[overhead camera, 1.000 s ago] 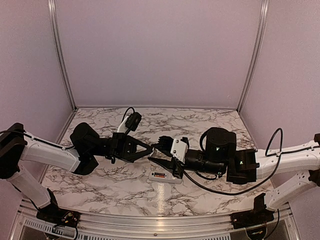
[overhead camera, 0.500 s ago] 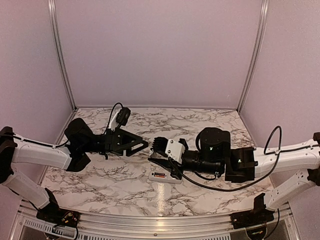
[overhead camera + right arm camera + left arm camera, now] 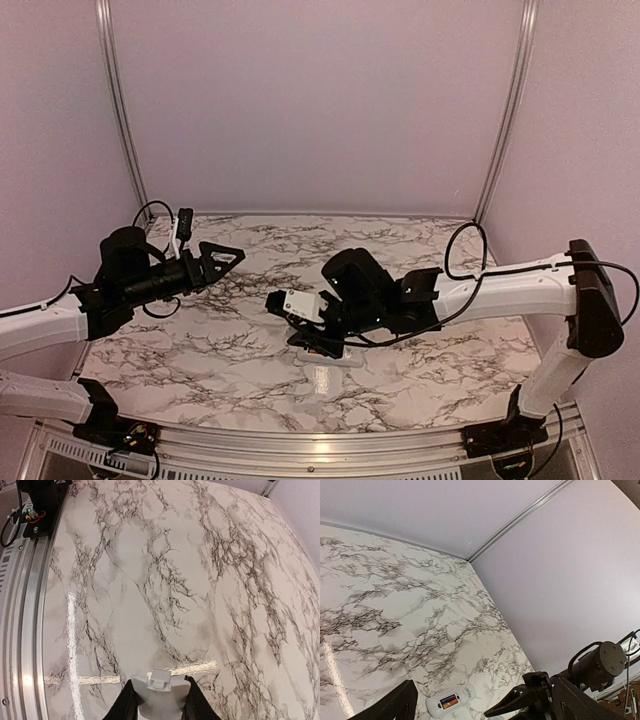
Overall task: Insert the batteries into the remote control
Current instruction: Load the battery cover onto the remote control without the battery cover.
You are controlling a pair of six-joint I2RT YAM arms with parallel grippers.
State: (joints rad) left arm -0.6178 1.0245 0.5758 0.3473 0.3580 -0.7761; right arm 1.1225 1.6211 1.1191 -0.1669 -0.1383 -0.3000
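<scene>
now | my left tool [image 3: 225,262] hangs wide open over the bench [image 3: 200,352] | my right tool [image 3: 159,705] pinches a flat white piece [image 3: 161,689] | remote control [image 3: 438,706] lies on bench

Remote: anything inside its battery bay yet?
Left wrist shows an orange battery beside a dark one in the remote; from above the right gripper covers them.

Marble tabletop [image 3: 420,245], white flat piece [image 3: 159,697]
</scene>
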